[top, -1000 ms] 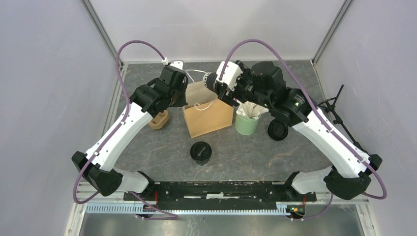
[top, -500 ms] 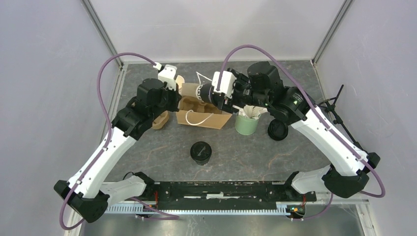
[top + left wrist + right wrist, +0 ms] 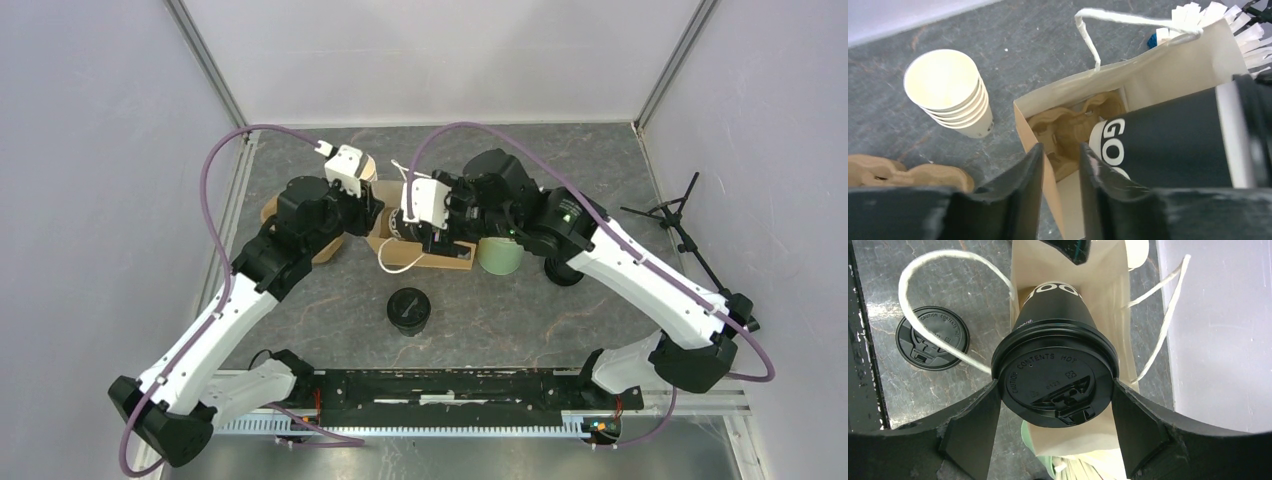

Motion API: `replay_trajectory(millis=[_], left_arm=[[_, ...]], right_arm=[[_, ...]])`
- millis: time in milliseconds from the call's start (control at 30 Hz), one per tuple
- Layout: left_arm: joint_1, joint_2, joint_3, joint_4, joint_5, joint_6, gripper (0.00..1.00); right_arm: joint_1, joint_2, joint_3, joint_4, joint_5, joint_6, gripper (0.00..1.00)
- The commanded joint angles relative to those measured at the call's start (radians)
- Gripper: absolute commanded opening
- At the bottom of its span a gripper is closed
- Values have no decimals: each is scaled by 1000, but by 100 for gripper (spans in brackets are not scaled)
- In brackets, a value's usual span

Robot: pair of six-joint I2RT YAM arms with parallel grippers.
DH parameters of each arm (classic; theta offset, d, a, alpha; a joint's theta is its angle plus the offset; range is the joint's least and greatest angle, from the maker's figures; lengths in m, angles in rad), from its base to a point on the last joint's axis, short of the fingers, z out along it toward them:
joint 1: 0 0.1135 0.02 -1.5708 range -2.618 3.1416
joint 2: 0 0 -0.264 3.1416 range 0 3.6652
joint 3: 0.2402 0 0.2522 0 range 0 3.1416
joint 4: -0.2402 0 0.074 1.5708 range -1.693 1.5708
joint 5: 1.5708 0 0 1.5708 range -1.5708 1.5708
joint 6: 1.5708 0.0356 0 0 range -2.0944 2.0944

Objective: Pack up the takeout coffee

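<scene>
One lidded cup (image 3: 408, 311) stands alone on the grey table (image 3: 520, 320), on the near side of the brown paper bag (image 3: 450, 260) and well apart from it. The right wrist view shows only its black lid, off to the left of the bag's mouth.

At the bag, the right gripper (image 3: 1055, 390) grasps the takeout coffee cup (image 3: 1053, 310) by its black lid, a finger pressed to each side of the rim. The cup's black body, lettered in white, reaches base-first into the bag's open mouth. From overhead this cup is partly hidden under the right wrist, but some of its lettered body still shows.

The left gripper (image 3: 1060, 150) is at the bag's left wall. In the left wrist view its fingers straddle the paper edge, slightly parted with a gap beside the paper, so released rather than pinching. That view also looks down into the bag, where a brown moulded carrier (image 3: 1068, 125) lies beyond the cup's base; no other view shows it.

Just right of the bag, a green cup (image 3: 500, 258) is half covered by the right arm from above. Its white sticks (image 3: 1088, 471) show at the bottom of the right wrist view.

Left of the bag a spare carrier (image 3: 908, 172) lies on the table. At the bag's far left a stack of lidless cream cups (image 3: 950, 92) stands upright. It is plain in the left wrist view but almost wholly covered by the left wrist from overhead.
</scene>
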Motion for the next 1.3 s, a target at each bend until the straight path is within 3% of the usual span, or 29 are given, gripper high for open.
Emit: replay_trajectory(millis=[0, 67, 267, 433, 767, 1100, 1267], left_arm=[[5, -71, 37, -30, 10, 0, 47], [4, -78, 78, -127, 18, -27, 55], [5, -63, 220, -442, -17, -158, 60], [4, -83, 196, -472, 118, -198, 67], [4, -118, 89, -470, 129, -219, 66], [3, -155, 12, -378, 85, -189, 57], [4, -200, -27, -312, 102, -167, 32]], right_arm=[[59, 13, 11, -10, 73, -6, 79], [83, 14, 4, -9, 76, -5, 79], [147, 8, -31, 10, 88, 9, 79], [182, 8, -52, 29, 130, 12, 79], [202, 20, -70, 57, 216, 17, 79], [230, 48, -70, 24, 246, -29, 79], [233, 40, -127, 62, 248, -38, 78]])
